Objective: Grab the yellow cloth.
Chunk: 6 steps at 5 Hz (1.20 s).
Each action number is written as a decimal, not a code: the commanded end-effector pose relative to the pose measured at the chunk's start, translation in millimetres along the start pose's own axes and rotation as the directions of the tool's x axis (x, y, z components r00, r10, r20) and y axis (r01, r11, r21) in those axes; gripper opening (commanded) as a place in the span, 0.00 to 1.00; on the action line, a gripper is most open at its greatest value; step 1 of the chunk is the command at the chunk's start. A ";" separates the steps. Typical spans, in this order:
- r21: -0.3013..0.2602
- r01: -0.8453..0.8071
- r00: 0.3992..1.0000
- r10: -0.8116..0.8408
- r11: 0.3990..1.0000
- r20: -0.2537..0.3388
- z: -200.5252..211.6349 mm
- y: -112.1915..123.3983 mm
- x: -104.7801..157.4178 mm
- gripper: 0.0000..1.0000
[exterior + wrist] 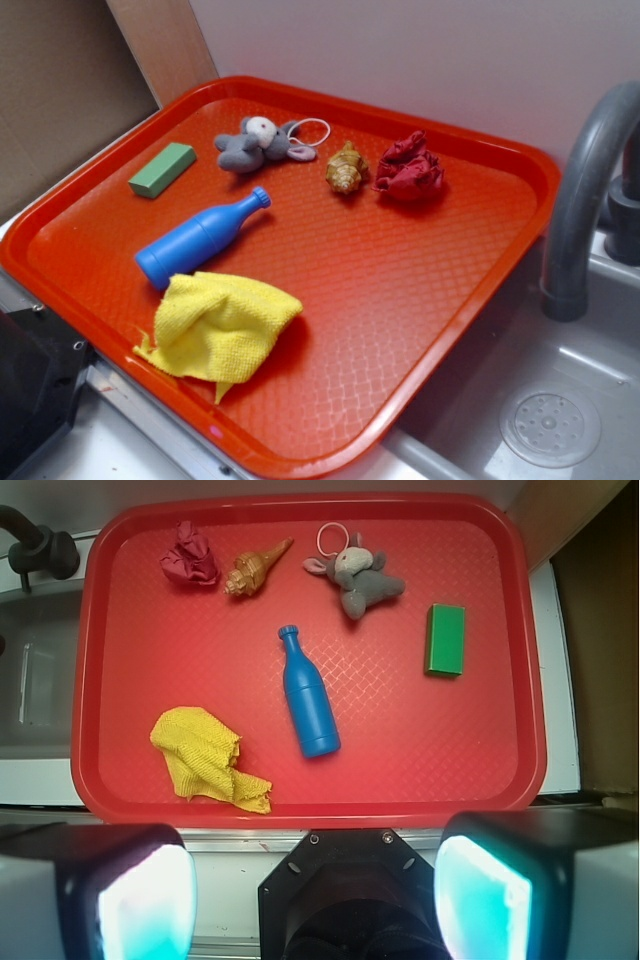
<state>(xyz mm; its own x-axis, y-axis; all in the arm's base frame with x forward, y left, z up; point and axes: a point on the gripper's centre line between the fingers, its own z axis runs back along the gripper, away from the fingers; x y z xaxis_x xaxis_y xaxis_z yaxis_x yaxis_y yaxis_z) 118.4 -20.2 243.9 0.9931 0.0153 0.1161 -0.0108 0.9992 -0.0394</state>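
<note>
A crumpled bright yellow microfibre cloth (218, 326) lies at the near corner of a red plastic cafeteria tray (430, 300) in the exterior view, just beside the base of a blue plastic bottle (200, 240) lying on its side. Along the tray's far edge sit a green rectangular block (162, 169), a grey stuffed mouse toy (252, 144) with a white loop, a golden shell-shaped toy (346, 167) and a dark red wad of fabric (410, 168). This view shows the grey curved faucet (585, 190) and the sink drain (550, 428) to the tray's right; no part of the arm appears in it.

The wrist view alone shows the gripper (315, 890): two black fingers (95, 890) with pale teal pads, spread wide at the bottom edge, nothing between them. It hangs over the counter edge just off the tray rim, well apart from the yellow cloth, which lies ahead and toward the left finger, at the tray's lower left.
</note>
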 end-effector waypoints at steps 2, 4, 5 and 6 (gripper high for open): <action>0.054 0.251 0.963 -0.255 0.966 0.082 -3.2 -4.9 24.0 1.00; 0.094 0.681 0.723 -0.687 0.726 0.075 -27.8 -41.4 37.8 1.00; 0.062 0.844 0.531 -0.847 0.532 0.032 -53.4 -69.0 28.2 1.00; 0.017 0.927 0.374 -0.928 0.373 -0.009 -79.2 -86.5 21.8 1.00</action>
<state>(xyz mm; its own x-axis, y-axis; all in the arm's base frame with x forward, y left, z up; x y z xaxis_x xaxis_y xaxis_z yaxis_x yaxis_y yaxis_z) 159.2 -103.6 163.6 0.4089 -0.9115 0.0448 0.9069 0.4113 0.0914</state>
